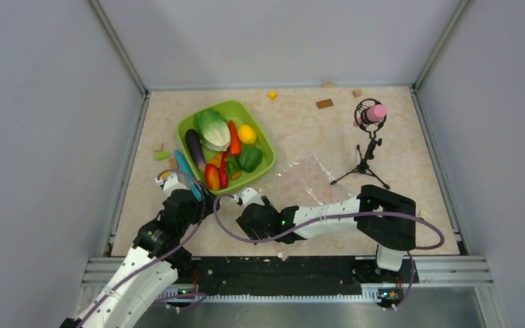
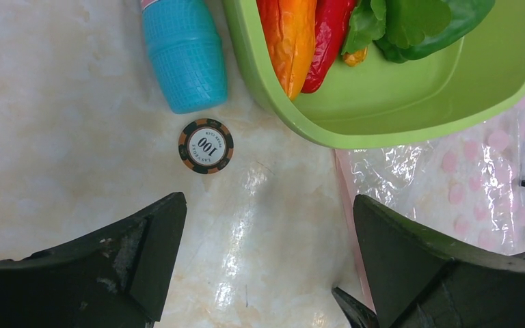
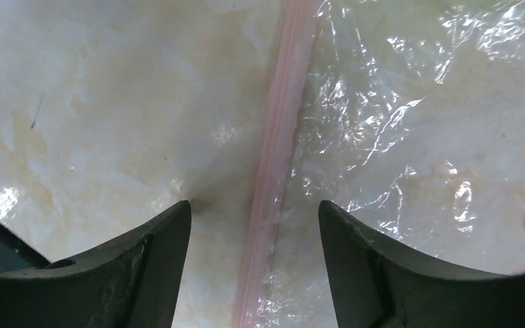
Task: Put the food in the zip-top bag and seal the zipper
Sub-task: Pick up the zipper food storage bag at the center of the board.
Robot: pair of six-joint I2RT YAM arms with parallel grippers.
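The food lies in a lime-green tray (image 1: 263,145): pale cabbage (image 1: 212,128), purple eggplant (image 1: 195,149), orange carrot (image 1: 234,137), yellow lemon (image 1: 247,134), green pepper (image 1: 249,158) and red chilli (image 1: 223,171). The clear zip-top bag (image 1: 304,179) lies flat to the right of the tray and looks empty. My right gripper (image 3: 254,219) is open, low over the bag's edge, with the pink zipper (image 3: 273,171) running between its fingers. My left gripper (image 2: 270,225) is open and empty over bare table by the tray's near corner (image 2: 314,133).
A blue bottle-shaped toy (image 2: 183,55) and a poker chip (image 2: 206,145) lie left of the tray. A small tripod stand with a pink-topped head (image 1: 369,116) stands at the right. Small blocks (image 1: 324,104) are scattered near the back wall and left edge.
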